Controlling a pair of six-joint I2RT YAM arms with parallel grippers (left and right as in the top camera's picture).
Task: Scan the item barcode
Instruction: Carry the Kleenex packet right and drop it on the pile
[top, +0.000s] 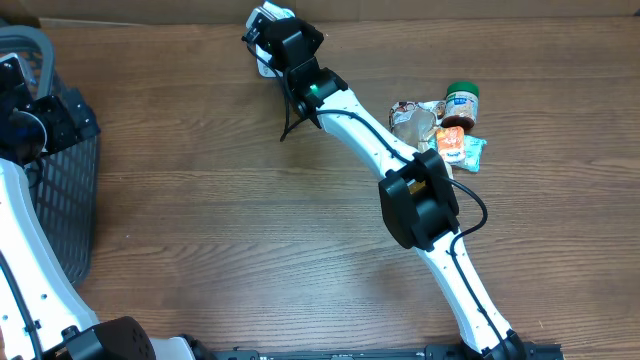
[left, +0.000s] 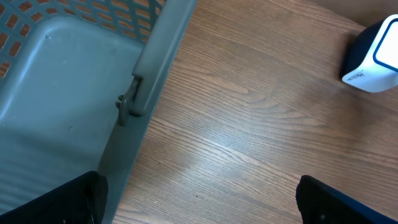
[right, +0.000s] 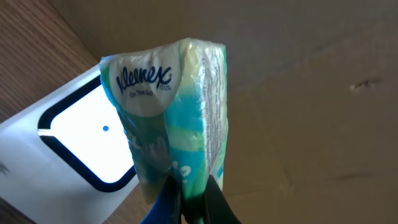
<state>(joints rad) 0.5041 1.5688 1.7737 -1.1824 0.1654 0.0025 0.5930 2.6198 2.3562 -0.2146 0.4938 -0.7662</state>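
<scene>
Over the wooden desk (top: 200, 180), a tissue pack (right: 171, 118) is pinched in the right end effector (right: 189, 202) before the scanner (right: 81, 149) for reading; the left end effector (left: 199, 205) is spread wide.

Wooden table (top: 200, 220), grey basket (top: 75, 200) left, white scanner (left: 376, 56), jar (top: 461, 105), packets (top: 460, 150)

The basket (top: 70, 200) stood at the table's (top: 220, 220) left edge, the scanner (right: 74, 149) at the far side behind the tissue pack (right: 171, 106), jar (top: 462, 103) and packets (top: 462, 150) clustered farther right.
</scene>
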